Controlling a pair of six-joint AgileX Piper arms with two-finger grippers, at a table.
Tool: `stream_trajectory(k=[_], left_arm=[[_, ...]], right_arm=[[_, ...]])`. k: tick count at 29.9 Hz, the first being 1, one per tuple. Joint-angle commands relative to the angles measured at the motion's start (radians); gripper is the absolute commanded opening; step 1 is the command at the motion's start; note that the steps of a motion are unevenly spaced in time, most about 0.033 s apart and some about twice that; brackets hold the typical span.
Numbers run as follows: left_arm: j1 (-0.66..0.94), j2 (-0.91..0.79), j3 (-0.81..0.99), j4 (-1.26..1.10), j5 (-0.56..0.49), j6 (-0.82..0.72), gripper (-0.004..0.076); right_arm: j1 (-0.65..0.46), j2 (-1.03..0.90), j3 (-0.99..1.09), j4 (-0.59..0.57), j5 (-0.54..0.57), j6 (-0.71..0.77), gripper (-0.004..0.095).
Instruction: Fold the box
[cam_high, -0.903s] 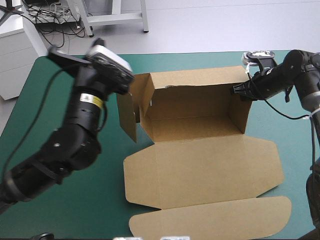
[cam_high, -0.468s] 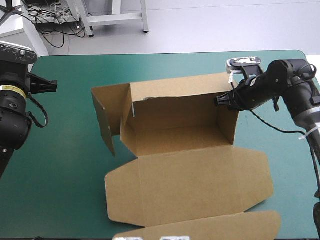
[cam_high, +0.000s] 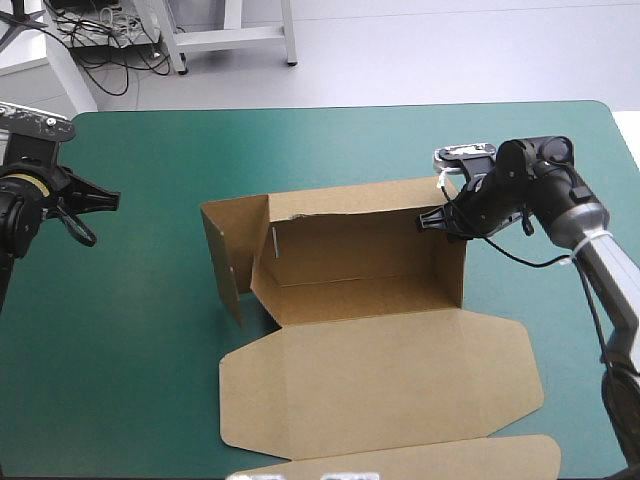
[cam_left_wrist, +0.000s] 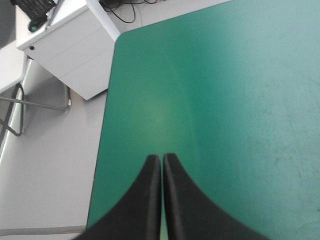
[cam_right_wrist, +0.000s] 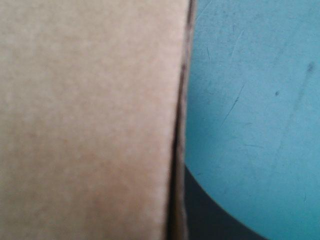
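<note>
Brown box (cam_high: 350, 270): we see the right end effector (cam_high: 434, 220) clamping its end wall upright; the left end effector (cam_left_wrist: 161, 158), closed, idles aside.

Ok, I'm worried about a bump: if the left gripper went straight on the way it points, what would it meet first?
Probably the bare teal-green cover near the table's left edge. The left gripper is shut, and the box lies off its line; depth is hard to judge.
</note>
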Motion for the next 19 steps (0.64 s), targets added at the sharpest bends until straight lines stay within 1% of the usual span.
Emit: stream_trajectory(k=[1, 5, 7, 9, 11, 12, 15, 17, 19], left_arm=[[0.014, 0.005, -0.024, -0.041, -0.040, 0.040, -0.0003], [0.014, 0.028, -0.024, -0.046, -0.019, 0.056, -0.0003], [0.014, 0.034, -0.024, -0.052, -0.005, 0.060, -0.0003], [0.014, 0.041, -0.024, -0.057, 0.001, 0.082, -0.0003], [0.014, 0.048, -0.024, -0.072, 0.010, 0.104, -0.0003], [0.014, 0.050, -0.024, -0.074, 0.013, 0.104, -0.0003], [0.014, 0.057, -0.024, -0.074, 0.017, 0.104, -0.0003], [0.014, 0.062, -0.024, -0.072, 0.026, 0.104, -0.0003], [0.014, 0.070, -0.024, -0.072, 0.035, 0.104, -0.0003]], right_arm=[[-0.001, 0.012, -0.023, -0.008, -0.041, -0.040, 0.0030], [0.003, 0.047, -0.023, -0.008, -0.178, -0.017, 0.0171], [0.005, 0.057, -0.030, -0.008, -0.222, 0.014, 0.0269], [0.005, 0.068, -0.044, -0.008, -0.241, 0.013, 0.0347], [0.005, 0.077, -0.063, -0.017, -0.243, -0.013, 0.0405], [0.005, 0.077, -0.073, -0.024, -0.243, -0.039, 0.0419], [0.005, 0.077, -0.138, -0.044, -0.230, -0.046, 0.0422], [0.005, 0.077, -0.218, -0.068, -0.176, -0.013, 0.0422], [0.005, 0.077, -0.313, -0.118, -0.092, 0.004, 0.0422]])
